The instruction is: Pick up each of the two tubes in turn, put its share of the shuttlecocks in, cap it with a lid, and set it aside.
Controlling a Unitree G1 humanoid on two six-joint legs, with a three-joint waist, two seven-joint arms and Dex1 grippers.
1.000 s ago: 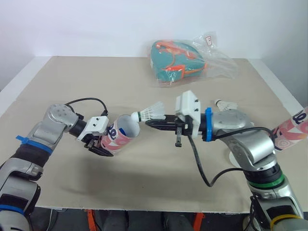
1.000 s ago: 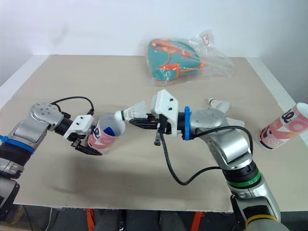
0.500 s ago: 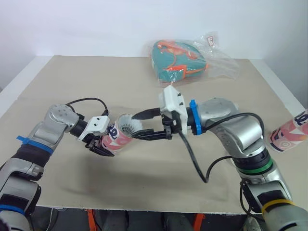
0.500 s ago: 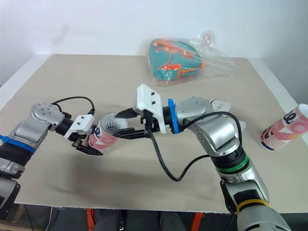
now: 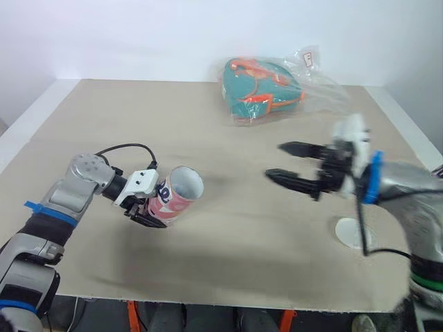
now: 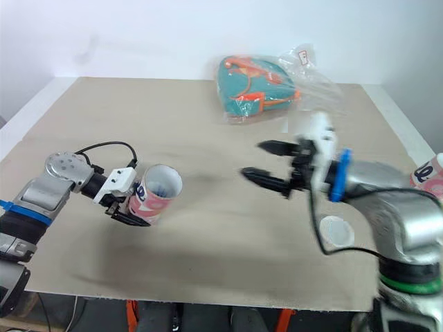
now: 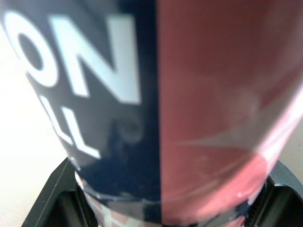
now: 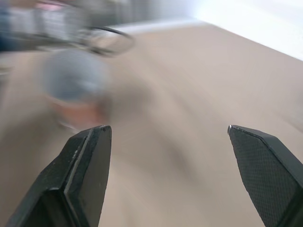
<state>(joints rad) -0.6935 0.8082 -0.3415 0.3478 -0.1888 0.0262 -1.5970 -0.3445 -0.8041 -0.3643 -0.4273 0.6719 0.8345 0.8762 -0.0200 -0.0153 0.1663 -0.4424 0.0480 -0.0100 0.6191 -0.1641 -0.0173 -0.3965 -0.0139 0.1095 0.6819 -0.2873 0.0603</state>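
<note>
- Left gripper [image 5: 151, 209]: near left of the table; black fingers clenched on the lower end of the tube.
- Tube [image 5: 177, 194]: pink and dark print, held tilted just above the table top, open mouth facing right and up, no lid on. Something pale shows inside the mouth; the rest of its contents cannot be told.
- Bagged teal-and-orange pouch [image 5: 266, 88]: far centre, in clear plastic, well apart from both grippers.
- Right gripper [image 5: 275, 160]: right of centre, in the air, fingers spread wide, holding nothing; tips point left toward the tube, well apart from it.
- White lid [image 6: 334, 232]: flat on the table, near right, below the right forearm.
- Second tube [image 6: 430, 177]: right edge, partly cut off.
- Step in hand, as judged: filling or capping the first tube.
- Next move calls for: the empty right gripper to fetch a shuttlecock or the lid while the tube's mouth is kept steady.
</note>
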